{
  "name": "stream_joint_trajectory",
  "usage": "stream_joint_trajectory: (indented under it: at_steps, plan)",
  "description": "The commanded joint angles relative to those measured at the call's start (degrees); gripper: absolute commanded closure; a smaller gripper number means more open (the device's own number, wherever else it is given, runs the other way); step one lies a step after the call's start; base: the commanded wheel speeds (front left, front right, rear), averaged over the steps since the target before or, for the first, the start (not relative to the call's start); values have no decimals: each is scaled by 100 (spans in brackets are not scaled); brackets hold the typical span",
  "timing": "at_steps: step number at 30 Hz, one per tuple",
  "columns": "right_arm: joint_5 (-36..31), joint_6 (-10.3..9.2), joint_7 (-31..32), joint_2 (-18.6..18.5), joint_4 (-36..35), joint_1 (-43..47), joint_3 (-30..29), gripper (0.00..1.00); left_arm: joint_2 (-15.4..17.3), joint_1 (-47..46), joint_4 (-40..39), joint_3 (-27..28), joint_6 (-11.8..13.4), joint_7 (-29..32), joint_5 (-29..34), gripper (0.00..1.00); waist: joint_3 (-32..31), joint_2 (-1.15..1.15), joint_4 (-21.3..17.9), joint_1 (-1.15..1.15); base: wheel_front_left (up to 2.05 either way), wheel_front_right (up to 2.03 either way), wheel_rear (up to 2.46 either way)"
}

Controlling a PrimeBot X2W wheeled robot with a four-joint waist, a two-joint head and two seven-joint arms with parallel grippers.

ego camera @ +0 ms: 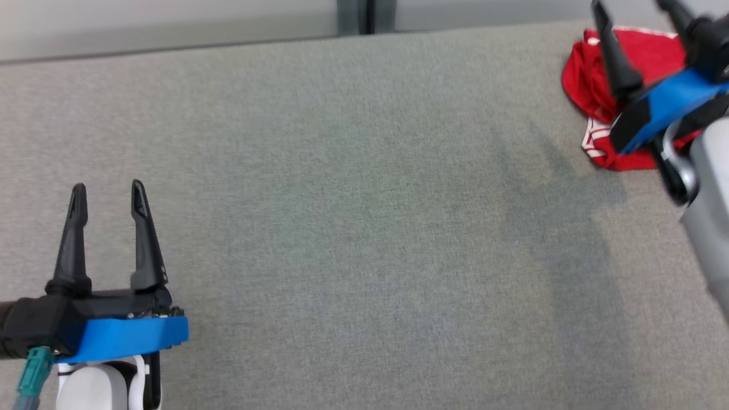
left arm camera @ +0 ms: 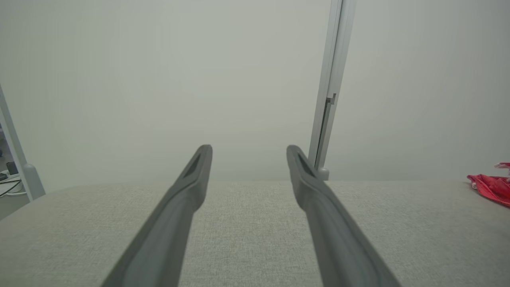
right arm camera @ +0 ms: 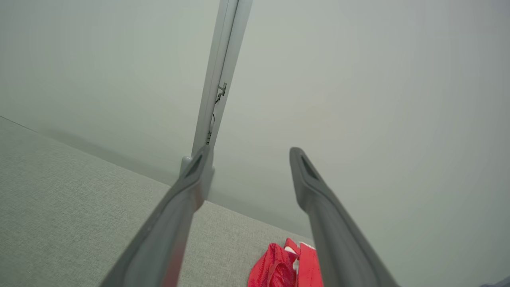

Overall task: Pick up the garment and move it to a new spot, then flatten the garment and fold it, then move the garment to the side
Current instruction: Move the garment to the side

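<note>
Now, right hand (ego camera: 632, 7) spread above crumpled red garment (ego camera: 584, 74); left hand (ego camera: 109, 189) spread over grey surface (ego camera: 364, 228)

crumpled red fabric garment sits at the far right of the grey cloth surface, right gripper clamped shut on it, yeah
Not quite: the right gripper is open, its fingers apart and clear of the crumpled red fabric garment, as the right wrist view shows.

Arms wide apart, jaws spread.
L gripper (ego camera: 108, 191) lower left of head view, fingers straight up-frame, spread, blue wrist band level. R gripper (ego camera: 632, 8) upper right corner, fingers spread, leaning up-left, blurred; its pale forearm (ego camera: 709, 188) runs down the right edge. Wrist views: each pair of fingers parted.
</note>
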Motion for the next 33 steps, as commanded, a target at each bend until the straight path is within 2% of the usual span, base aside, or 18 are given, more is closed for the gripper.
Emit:
stream_joint_trajectory:
  at_steps: [1, 13, 24, 33]
  plan:
    - [-69, 0, -17, 92, -148, 296, -69, 0, -39, 67, 64, 20, 15, 2, -14, 0, -171, 1, 0, 2, 0, 0, 0]
    - [-292, 1, -18, 736, -1250, 2264, -720, 0, -205, 520, 568, 84, -9, 2, 52, 0, -1013, 1, 133, 2, 0, 0, 0]
    - [-364, 1, -18, 906, -1913, 3731, -966, 0, -253, 725, 1041, 33, -25, 2, 110, 0, -1510, 1, 104, 2, 0, 0, 0]
    - [-437, 1, -18, 1262, -2299, 4553, -1358, 0, -274, 786, 1320, -22, -43, 2, 122, 0, -1794, 1, 129, 2, 0, 0, 0]
